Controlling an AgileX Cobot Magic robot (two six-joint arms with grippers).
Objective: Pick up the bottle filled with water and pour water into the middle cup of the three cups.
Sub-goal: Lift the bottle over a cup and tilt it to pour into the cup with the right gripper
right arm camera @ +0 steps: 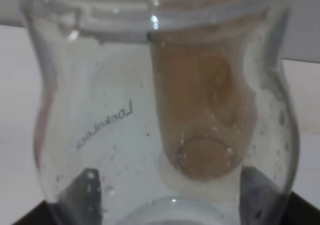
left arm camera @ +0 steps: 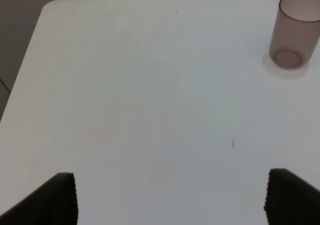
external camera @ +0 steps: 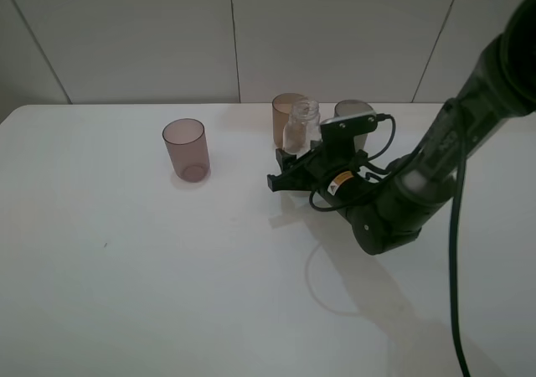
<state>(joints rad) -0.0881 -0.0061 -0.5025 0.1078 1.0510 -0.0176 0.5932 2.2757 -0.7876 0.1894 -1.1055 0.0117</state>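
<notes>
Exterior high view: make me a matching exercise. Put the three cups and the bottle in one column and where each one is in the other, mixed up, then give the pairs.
Things:
1. pink cup
2. amber cup
3. grey cup
4. bottle

Places:
A. between the fingers of the right gripper
B. alone, at the left of the row
C. partly hidden behind the right arm
D. just behind the bottle

Pairs: 1-B, 2-D, 3-C, 4-A
</notes>
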